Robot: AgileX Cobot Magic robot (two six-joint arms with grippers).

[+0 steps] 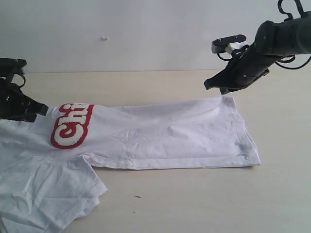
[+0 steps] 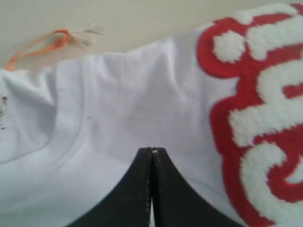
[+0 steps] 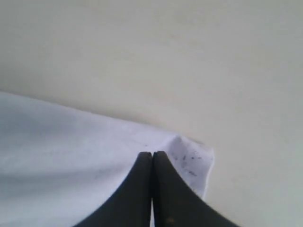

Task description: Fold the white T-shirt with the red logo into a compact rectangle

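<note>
Two claws clenched, neither visibly pinching cloth: left claw (image 2: 151,150) just beside red logo (image 1: 72,126), right claw (image 3: 152,153) over hem corner (image 3: 191,161), upper right. White T-shirt (image 1: 160,136) sprawls across tabletop (image 1: 194,199), lower left to centre right. You open first, pinch edges, lift evenly.

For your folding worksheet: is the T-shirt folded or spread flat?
Partly folded: the T-shirt lies doubled lengthwise, its logo cut off at the fold, one sleeve sticking out.
</note>
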